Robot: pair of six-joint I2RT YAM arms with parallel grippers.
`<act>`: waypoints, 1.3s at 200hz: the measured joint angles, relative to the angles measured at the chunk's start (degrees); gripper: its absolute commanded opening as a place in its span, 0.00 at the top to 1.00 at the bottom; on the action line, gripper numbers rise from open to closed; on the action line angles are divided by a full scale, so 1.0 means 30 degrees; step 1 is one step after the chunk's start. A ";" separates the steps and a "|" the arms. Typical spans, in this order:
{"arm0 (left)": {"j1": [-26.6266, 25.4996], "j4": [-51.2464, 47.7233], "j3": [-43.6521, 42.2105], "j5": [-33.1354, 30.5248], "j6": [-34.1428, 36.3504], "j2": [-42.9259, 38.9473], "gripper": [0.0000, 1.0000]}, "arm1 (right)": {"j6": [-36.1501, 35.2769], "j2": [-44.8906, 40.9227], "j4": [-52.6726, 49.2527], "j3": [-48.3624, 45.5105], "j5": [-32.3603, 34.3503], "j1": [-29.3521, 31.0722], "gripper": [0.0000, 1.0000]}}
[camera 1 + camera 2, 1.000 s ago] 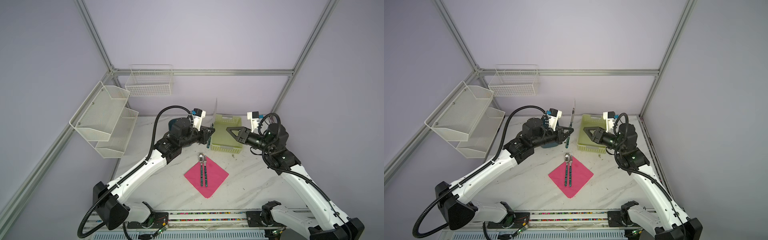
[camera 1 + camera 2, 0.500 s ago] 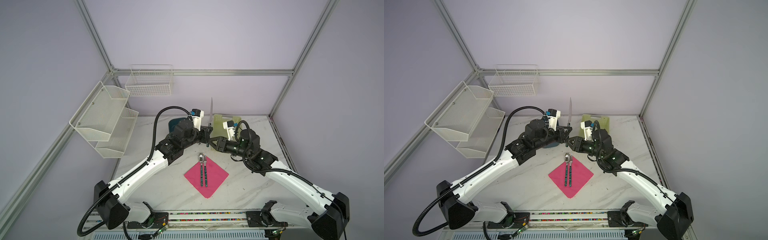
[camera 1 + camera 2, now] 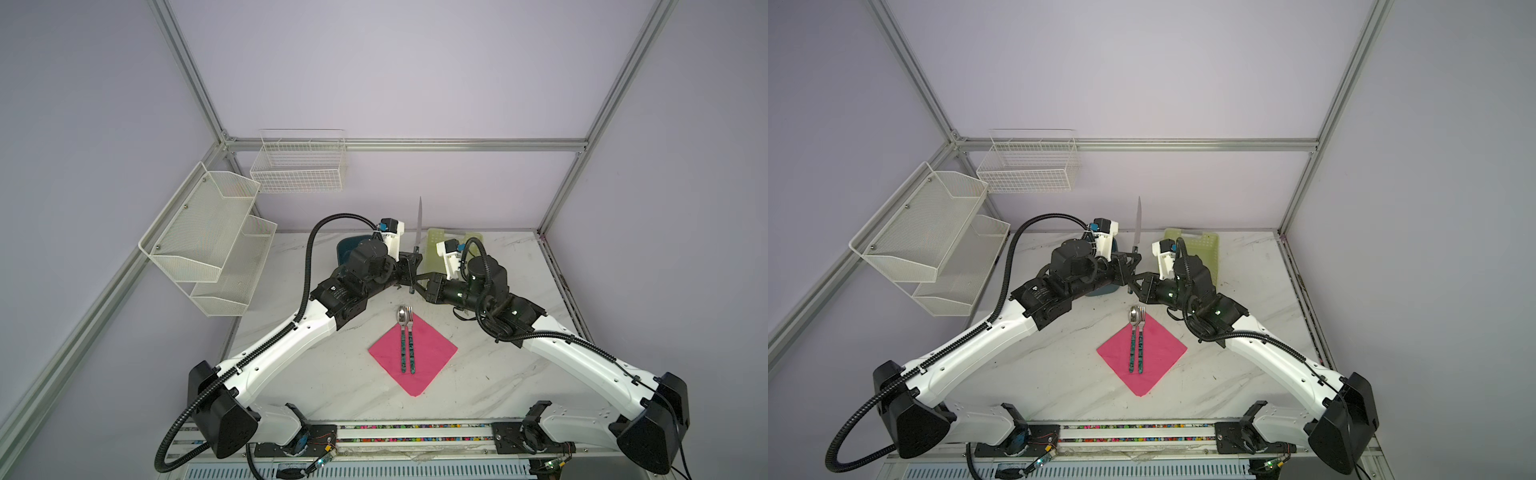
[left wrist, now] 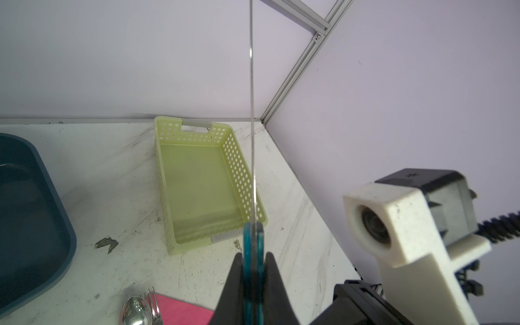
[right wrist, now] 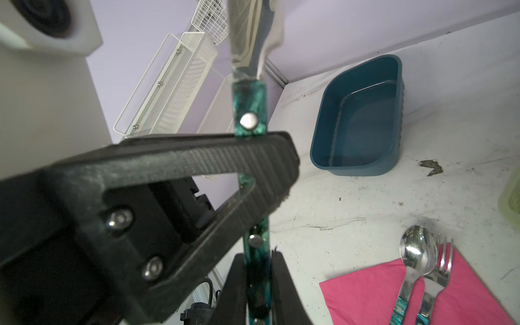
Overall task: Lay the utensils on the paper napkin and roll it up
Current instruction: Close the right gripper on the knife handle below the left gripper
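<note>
I had the knife point(image 3: 418, 226) standing upright above the surface point(image 3: 353, 395), blade up, with both claws meeting on its teal handle. The left claw point(image 4: 253, 270) was pressed together on the handle just under the blade, squeezing its flat faces. The blade rose from a short piece of handle showing above its fingers point(image 4: 233, 287). The right claw point(image 5: 257, 284) sat directly beneath the left one and pinched the handle's lower end by its narrow edges. A short stretch of handle with one rivet showed between the two.

The napkin point(image 3: 432, 349) lay flat on the surface, below the claws and nearer the arm bases, well apart from the knife. One of its corners pointed toward the claws. The spoon point(image 3: 402, 318) and fork point(image 3: 412, 353) lay side by side along it, with their heads reaching past that corner, close under the right claw. The green basket point(image 4: 236, 168) stood beyond the right claw, and the teal tub point(image 5: 354, 169) behind the left one.
</note>
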 measured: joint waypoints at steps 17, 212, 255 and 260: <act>-0.0007 -0.0160 0.0000 0.0000 0.0000 0.0007 1.00 | -0.0087 0.0000 -0.0248 0.0036 0.0109 0.0015 0.98; 0.0648 0.2535 -0.0058 0.8561 0.2943 -0.6462 0.49 | -0.5479 -0.3599 -0.0692 0.2098 -0.4073 0.0044 1.00; 0.0678 0.3395 -0.0058 1.1497 0.3745 -0.6484 0.50 | -0.7708 -0.4554 -0.0291 0.2324 -0.7111 0.0044 1.00; 0.0678 0.3439 -0.0058 1.1839 0.3840 -0.6411 0.50 | -0.7956 -0.4554 -0.0277 0.2361 -0.7395 0.0044 1.00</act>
